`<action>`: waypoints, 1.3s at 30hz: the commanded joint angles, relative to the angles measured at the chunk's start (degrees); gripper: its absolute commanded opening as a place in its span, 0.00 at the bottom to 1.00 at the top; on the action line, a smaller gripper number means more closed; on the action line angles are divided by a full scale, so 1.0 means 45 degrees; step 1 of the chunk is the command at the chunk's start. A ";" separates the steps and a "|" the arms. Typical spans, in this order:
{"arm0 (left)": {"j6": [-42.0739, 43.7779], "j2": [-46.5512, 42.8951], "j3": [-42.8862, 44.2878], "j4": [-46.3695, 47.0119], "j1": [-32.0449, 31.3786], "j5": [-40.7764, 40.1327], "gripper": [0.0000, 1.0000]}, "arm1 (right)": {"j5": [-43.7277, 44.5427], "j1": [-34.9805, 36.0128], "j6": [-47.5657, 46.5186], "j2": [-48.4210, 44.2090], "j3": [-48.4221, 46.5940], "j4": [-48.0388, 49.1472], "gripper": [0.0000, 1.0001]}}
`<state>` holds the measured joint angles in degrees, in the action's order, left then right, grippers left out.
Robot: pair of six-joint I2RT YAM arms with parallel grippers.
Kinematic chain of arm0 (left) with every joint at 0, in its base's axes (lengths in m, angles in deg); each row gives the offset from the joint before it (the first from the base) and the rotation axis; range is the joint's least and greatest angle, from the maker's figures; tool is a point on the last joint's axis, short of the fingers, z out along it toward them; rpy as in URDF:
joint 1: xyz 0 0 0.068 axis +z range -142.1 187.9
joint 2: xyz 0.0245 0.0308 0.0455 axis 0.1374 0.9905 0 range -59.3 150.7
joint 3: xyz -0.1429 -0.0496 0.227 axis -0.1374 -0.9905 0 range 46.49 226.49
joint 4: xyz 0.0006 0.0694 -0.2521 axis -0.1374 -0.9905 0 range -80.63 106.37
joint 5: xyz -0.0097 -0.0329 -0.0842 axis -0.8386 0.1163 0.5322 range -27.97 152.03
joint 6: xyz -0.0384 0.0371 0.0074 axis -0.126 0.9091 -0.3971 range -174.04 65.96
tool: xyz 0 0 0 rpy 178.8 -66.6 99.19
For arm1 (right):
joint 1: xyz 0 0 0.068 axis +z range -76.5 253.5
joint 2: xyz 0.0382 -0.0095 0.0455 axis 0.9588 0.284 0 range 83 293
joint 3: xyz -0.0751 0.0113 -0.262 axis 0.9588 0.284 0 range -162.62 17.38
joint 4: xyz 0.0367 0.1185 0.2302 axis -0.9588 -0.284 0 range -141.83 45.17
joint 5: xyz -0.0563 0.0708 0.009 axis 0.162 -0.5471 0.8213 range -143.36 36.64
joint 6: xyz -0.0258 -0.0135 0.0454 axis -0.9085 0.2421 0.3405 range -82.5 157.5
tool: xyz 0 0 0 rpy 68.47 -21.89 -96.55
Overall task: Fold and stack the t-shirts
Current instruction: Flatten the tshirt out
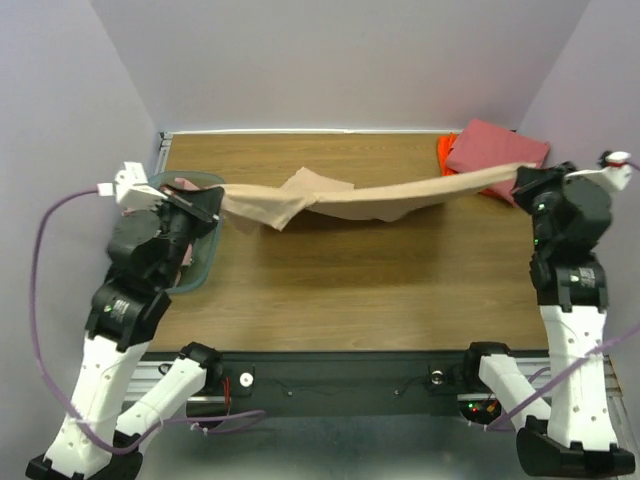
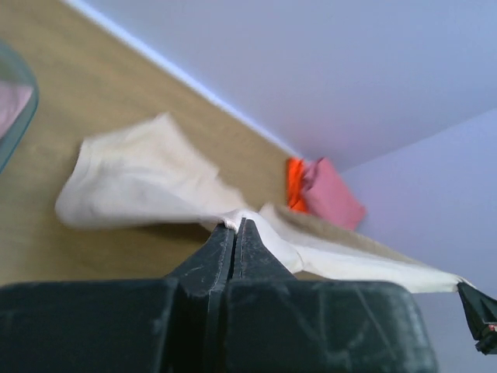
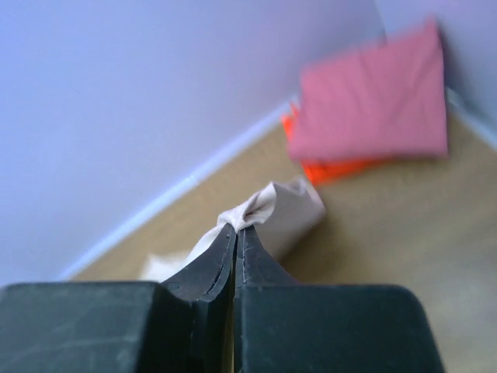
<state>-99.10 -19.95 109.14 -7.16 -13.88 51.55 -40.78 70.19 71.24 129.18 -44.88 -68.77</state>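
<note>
Overhead first, top external view. One tan t-shirt (image 1: 330, 200), soft plain cotton, hangs as a sagging band across the middle of the frame above one brown wooden table (image 1: 350, 290). It runs from the left gripper (image 1: 207, 212) at centre left to the right gripper (image 1: 520, 180) at upper right. A bunched fold droops left of centre; whether it touches the wood cannot be told. Each gripper has cloth at its tips.
- One salmon-red t-shirt (image 1: 497, 148), folded flat, upper right corner of the table.
- One orange t-shirt (image 1: 444, 153), bright, folded, lying under the salmon-red one with only its left edge showing.
- One teal bin (image 1: 205, 255), translucent plastic, at the left edge beneath the left arm.
- One dusty pink t-shirt (image 1: 184, 185), a scrap visible inside the bin.

Total: four shirts, two arms, one bin.

Left wrist view. The left gripper (image 2: 237, 225) has its jaws pressed together, pinching a white-looking hem of the tan t-shirt (image 2: 132, 179). The cloth runs to the lower right, where the dark right gripper (image 2: 480, 311) meets it. Orange t-shirt (image 2: 293, 185) and salmon-red t-shirt (image 2: 334, 194) lie right of centre; the bin rim (image 2: 31, 93) is at upper left.

Right wrist view. The right gripper (image 3: 235, 227) has its jaws pressed together on a puckered corner of the tan t-shirt (image 3: 283, 210). The salmon-red t-shirt (image 3: 373, 93) lies over the orange t-shirt (image 3: 326, 168) at upper right, blurred.
</note>
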 commanded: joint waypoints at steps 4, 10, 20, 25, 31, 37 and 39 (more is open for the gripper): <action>0.1652 0.0336 0.5188 -0.0514 -0.0043 -0.0621 0.00 | 0.1560 -0.0026 -0.0836 -0.0241 -0.4656 -0.0499 0.00; 0.2492 0.1019 0.9407 -0.0787 -0.0043 0.0061 0.00 | 0.1872 -0.0026 -0.1500 -0.0085 -0.8231 -0.1143 0.00; 0.3625 0.2466 1.4300 -0.1179 -0.0043 0.1470 0.00 | 0.1893 -0.0026 -0.1931 -0.0436 -1.0677 -0.2023 0.00; 0.3919 0.2621 1.2958 -0.0710 -0.0043 0.0887 0.00 | 0.1795 -0.0026 -0.1794 -0.0515 -0.9568 -0.2101 0.00; 0.4407 0.3167 0.8195 0.0555 -0.0043 -0.1784 0.00 | 0.1248 -0.0026 -0.1033 -0.0378 -0.6308 -0.1655 0.00; 0.4969 0.4803 0.2494 0.3953 0.0113 -0.1895 0.00 | 0.1267 -0.0026 -0.0270 0.0205 -0.0156 0.0903 0.00; 0.5168 0.5723 0.1900 0.5085 0.0561 -0.1463 0.00 | 0.1384 -0.0026 -0.0193 0.0830 0.0843 0.2134 0.00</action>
<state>-79.69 0.44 123.04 3.50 -13.34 45.51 -35.82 70.19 68.53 129.81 -47.24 -69.43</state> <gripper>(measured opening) 0.033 0.022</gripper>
